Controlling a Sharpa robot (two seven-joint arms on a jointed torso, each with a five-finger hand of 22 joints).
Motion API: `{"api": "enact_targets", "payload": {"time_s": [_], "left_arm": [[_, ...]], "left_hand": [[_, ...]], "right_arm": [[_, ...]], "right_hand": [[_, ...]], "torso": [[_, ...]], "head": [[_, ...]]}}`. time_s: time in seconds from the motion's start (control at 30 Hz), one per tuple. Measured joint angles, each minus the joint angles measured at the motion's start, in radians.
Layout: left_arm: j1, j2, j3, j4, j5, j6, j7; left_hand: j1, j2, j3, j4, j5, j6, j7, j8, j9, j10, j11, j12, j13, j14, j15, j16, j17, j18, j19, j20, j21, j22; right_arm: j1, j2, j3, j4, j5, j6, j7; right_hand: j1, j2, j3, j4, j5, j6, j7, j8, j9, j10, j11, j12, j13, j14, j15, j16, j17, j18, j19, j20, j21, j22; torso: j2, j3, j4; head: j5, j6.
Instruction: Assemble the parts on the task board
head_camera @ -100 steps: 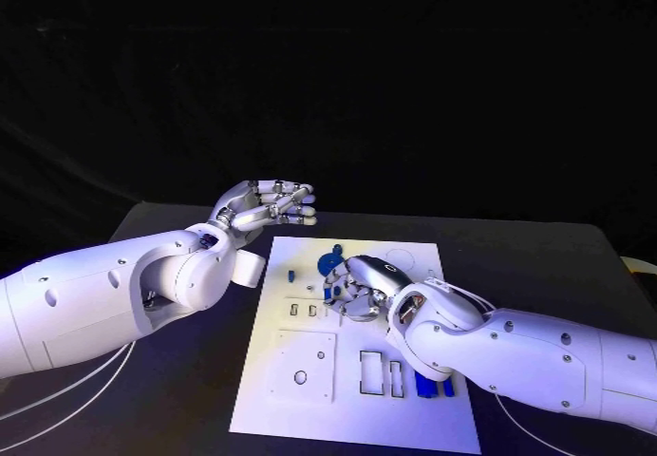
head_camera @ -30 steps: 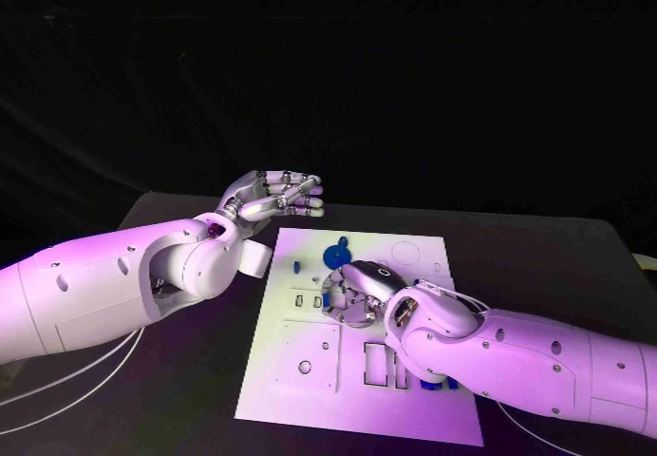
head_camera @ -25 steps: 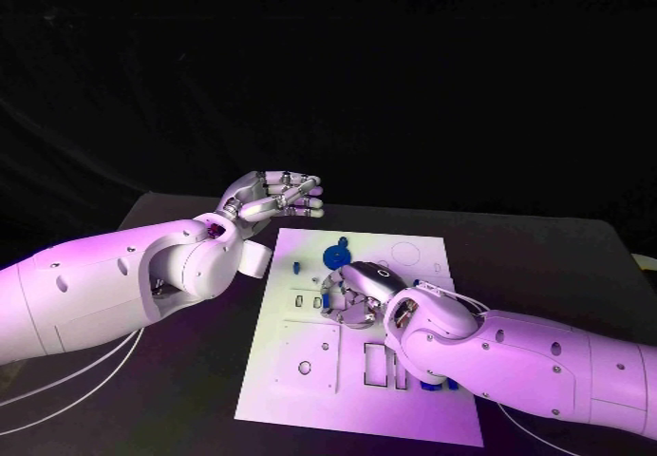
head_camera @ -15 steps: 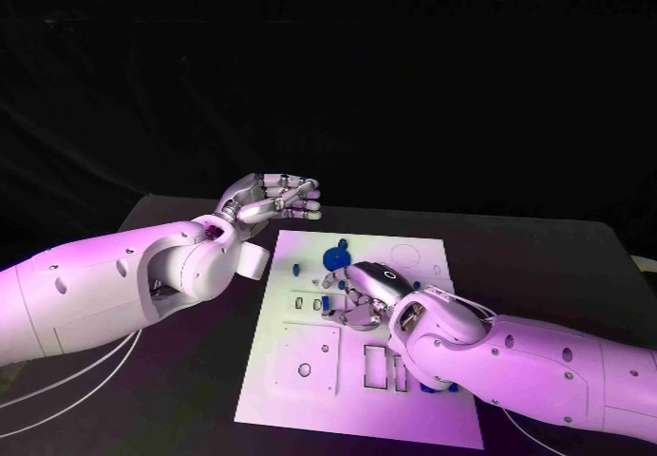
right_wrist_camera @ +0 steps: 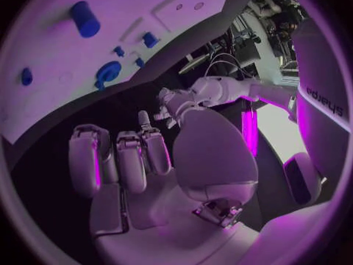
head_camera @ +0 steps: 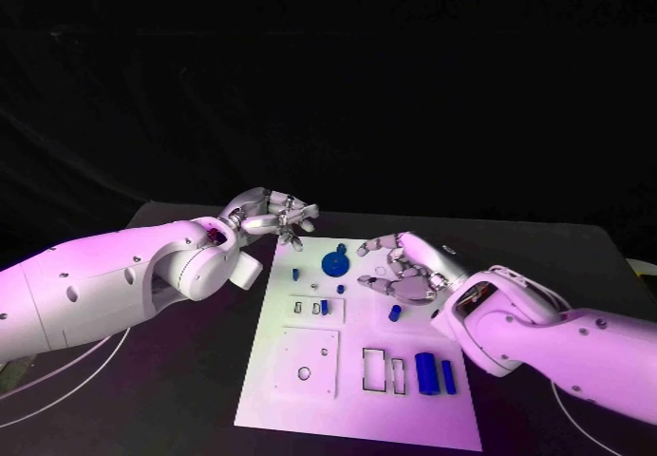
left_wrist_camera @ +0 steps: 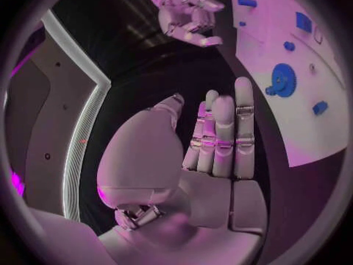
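Observation:
The white task board (head_camera: 411,418) lies lengthwise in the middle of the table. A blue gear (head_camera: 334,260) stands near its far end with small blue pieces (head_camera: 293,273) round it. One short blue piece (head_camera: 394,312) lies mid-board, and two blue cylinders (head_camera: 434,374) sit near its right edge. My right hand (head_camera: 404,271) hovers over the board's far right part, fingers apart, holding nothing. My left hand (head_camera: 274,215) hangs by the far left corner; in the left wrist view its fingers (left_wrist_camera: 220,135) are partly curled, palm bare. The right wrist view looks past my right hand (right_wrist_camera: 147,159) at the gear (right_wrist_camera: 108,72) and a cylinder (right_wrist_camera: 85,19).
Rectangular slots (head_camera: 374,369) and a square plate (head_camera: 304,364) with a hole take up the board's near half. Black table (head_camera: 548,256) surrounds the board on all sides. Thin white cables (head_camera: 55,394) trail under my left arm.
My right hand has lifted off the board's middle and moved right and farther away, uncovering the short blue piece and the two cylinders. My left hand's fingers have curled further.

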Motion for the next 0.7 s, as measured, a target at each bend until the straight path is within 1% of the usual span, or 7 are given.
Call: {"api": "enact_targets", "payload": {"time_s": [0.1, 0.17, 0.23, 0.3, 0.4, 0.47, 0.7], "left_arm": [[0.000, 0.014, 0.000, -0.016, -0.097, 0.050, -0.095], [0.000, 0.026, 0.000, -0.025, -0.167, 0.095, -0.165], [0.000, 0.038, -0.001, -0.030, -0.231, 0.135, -0.229], [0.001, 0.055, -0.001, -0.034, -0.308, 0.182, -0.305], [0.005, 0.077, -0.002, -0.039, -0.395, 0.231, -0.394], [0.009, 0.093, -0.003, -0.047, -0.450, 0.260, -0.452], [0.024, 0.145, -0.014, -0.078, -0.558, 0.339, -0.580]], "left_hand": [[-0.078, 0.032, -0.022, 0.002, 0.000, -0.037, -0.016, 0.108, 0.089, -0.105, -0.015, 0.267, 0.219, 0.045, -0.010, 0.211, 0.207, -0.008, -0.011, -0.005, 0.251, 0.267], [-0.090, 0.035, -0.028, 0.007, 0.000, -0.046, -0.024, 0.144, 0.120, -0.127, -0.019, 0.356, 0.287, 0.072, -0.015, 0.271, 0.276, -0.024, 0.016, -0.010, 0.342, 0.384], [-0.112, 0.038, -0.040, 0.006, 0.000, -0.040, -0.034, 0.176, 0.150, -0.132, -0.022, 0.432, 0.343, 0.082, -0.023, 0.315, 0.322, -0.024, 0.049, -0.015, 0.409, 0.479], [-0.130, 0.045, -0.053, 0.007, 0.000, -0.042, -0.039, 0.204, 0.179, -0.122, -0.032, 0.513, 0.417, 0.085, -0.026, 0.338, 0.330, -0.039, 0.062, -0.021, 0.447, 0.532], [-0.144, 0.050, -0.069, 0.006, 0.000, -0.041, -0.050, 0.241, 0.217, -0.086, -0.043, 0.615, 0.518, 0.085, -0.034, 0.367, 0.331, -0.040, 0.093, -0.025, 0.490, 0.602], [-0.154, 0.060, -0.079, 0.005, 0.000, -0.039, -0.061, 0.274, 0.253, -0.047, -0.053, 0.694, 0.601, 0.085, -0.042, 0.384, 0.331, -0.062, 0.123, -0.031, 0.523, 0.660], [-0.169, 0.075, -0.099, 0.005, 0.000, -0.053, -0.074, 0.331, 0.332, -0.012, -0.064, 0.794, 0.707, 0.085, -0.051, 0.387, 0.331, -0.062, 0.156, -0.043, 0.562, 0.736]], "right_arm": [[0.027, -0.056, 0.001, 0.007, 0.090, 0.000, 0.043], [0.044, -0.085, 0.001, 0.006, 0.144, 0.001, 0.062], [0.055, -0.109, 0.002, 0.003, 0.185, 0.002, 0.074], [0.065, -0.132, 0.002, -0.007, 0.226, 0.003, 0.083], [0.071, -0.147, 0.002, -0.017, 0.267, 0.004, 0.089], [0.073, -0.153, 0.002, -0.024, 0.291, 0.006, 0.091], [0.078, -0.162, 0.002, -0.041, 0.339, 0.014, 0.090]], "right_hand": [[0.000, 0.000, 0.000, 0.000, 0.000, 0.000, 0.000, 0.000, 0.000, 0.000, 0.000, 0.000, 0.001, 0.000, 0.000, 0.000, 0.000, 0.000, 0.000, 0.000, 0.000, 0.000], [0.000, 0.000, 0.000, 0.000, 0.000, 0.000, 0.000, 0.000, 0.000, 0.000, 0.000, 0.000, 0.001, 0.000, 0.000, 0.000, 0.000, 0.000, -0.002, 0.002, 0.000, 0.000], [0.000, 0.000, 0.000, 0.000, 0.002, 0.000, 0.000, 0.002, 0.000, 0.000, 0.000, 0.000, 0.001, 0.000, 0.000, 0.000, 0.000, 0.000, -0.002, 0.002, 0.000, 0.000], [0.000, 0.000, 0.000, 0.000, 0.004, 0.000, 0.000, 0.005, 0.000, -0.003, -0.003, -0.004, 0.001, 0.000, 0.000, 0.000, 0.000, 0.000, -0.002, 0.002, 0.000, 0.000], [0.000, 0.000, 0.000, 0.000, 0.004, 0.000, 0.000, 0.005, 0.000, -0.011, 0.000, -0.012, 0.001, 0.000, 0.000, -0.006, 0.000, 0.000, -0.005, 0.005, -0.007, 0.000], [0.000, 0.000, 0.000, 0.000, 0.004, 0.000, 0.000, 0.005, 0.000, -0.012, -0.002, -0.012, 0.001, 0.000, 0.000, -0.006, 0.000, 0.000, -0.009, 0.002, -0.007, 0.000], [0.000, 0.000, -0.003, 0.003, 0.004, 0.000, 0.000, 0.005, 0.000, -0.012, -0.002, -0.012, 0.000, 0.000, 0.000, -0.006, 0.000, 0.000, -0.009, 0.002, -0.007, 0.000]], "torso": [[-0.006, 0.0018, -0.0027], [-0.009, 0.0032, -0.0044], [-0.013, 0.0039, -0.0057], [-0.017, 0.0054, -0.0062], [-0.023, 0.0084, -0.0077], [-0.025, 0.0104, -0.0081], [-0.031, 0.0155, -0.0069]], "head": [[0.000, -0.002], [0.001, -0.003], [0.001, -0.005], [0.003, -0.009], [0.009, -0.012], [0.012, -0.014], [0.017, -0.023]]}}
